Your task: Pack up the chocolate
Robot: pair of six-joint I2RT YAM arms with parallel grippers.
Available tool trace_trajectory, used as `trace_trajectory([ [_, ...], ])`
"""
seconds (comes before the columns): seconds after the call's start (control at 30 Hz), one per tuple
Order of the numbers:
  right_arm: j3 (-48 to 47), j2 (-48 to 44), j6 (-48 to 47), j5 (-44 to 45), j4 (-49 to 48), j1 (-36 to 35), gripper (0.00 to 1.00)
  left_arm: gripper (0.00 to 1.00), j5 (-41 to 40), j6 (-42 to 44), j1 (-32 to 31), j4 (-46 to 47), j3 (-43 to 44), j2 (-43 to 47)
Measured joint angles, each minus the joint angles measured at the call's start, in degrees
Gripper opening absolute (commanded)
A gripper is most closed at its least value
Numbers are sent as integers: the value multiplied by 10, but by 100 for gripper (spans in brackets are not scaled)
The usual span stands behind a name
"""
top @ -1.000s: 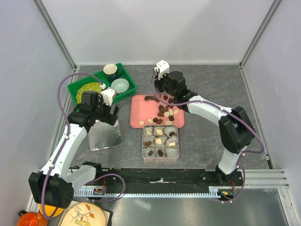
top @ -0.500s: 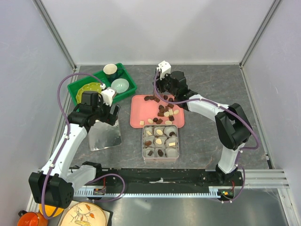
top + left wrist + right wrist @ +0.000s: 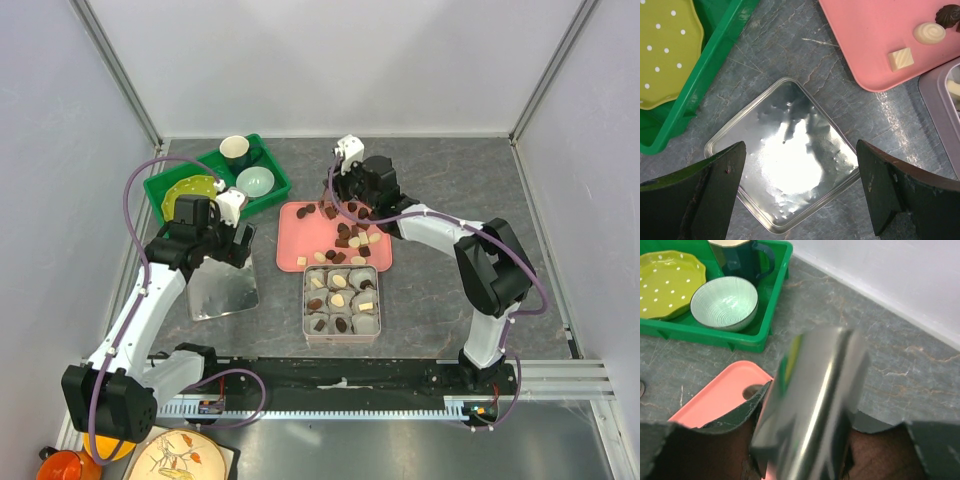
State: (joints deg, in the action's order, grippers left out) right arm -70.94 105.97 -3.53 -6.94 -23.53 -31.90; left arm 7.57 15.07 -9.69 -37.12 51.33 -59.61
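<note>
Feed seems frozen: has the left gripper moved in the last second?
No. The left gripper sits over the same far corner of the steel lid, beside the green tray.

The counter (image 3: 450, 180) is grey stone with pale veins (it looks like marble). Plain white walls close it on three sides: the back wall (image 3: 340, 60) and two side walls (image 3: 60, 150). Slim aluminium posts (image 3: 118, 70) mark the back corners. A metal rail (image 3: 560, 375) runs along the near edge. The light is soft and even.
</note>
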Motion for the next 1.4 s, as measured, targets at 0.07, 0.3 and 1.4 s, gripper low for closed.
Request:
trace_trajectory([
  [0.07, 13, 0, 1, -3, 1, 0, 46, 98, 0, 0, 0, 0, 0, 0],
  [0.3, 46, -3, -3, -5, -22, 0, 42, 98, 0, 0, 0, 0, 0, 0],
  [1.4, 235, -492, 92, 36, 326, -149, 15, 98, 1, 0, 2, 5, -2, 0],
])
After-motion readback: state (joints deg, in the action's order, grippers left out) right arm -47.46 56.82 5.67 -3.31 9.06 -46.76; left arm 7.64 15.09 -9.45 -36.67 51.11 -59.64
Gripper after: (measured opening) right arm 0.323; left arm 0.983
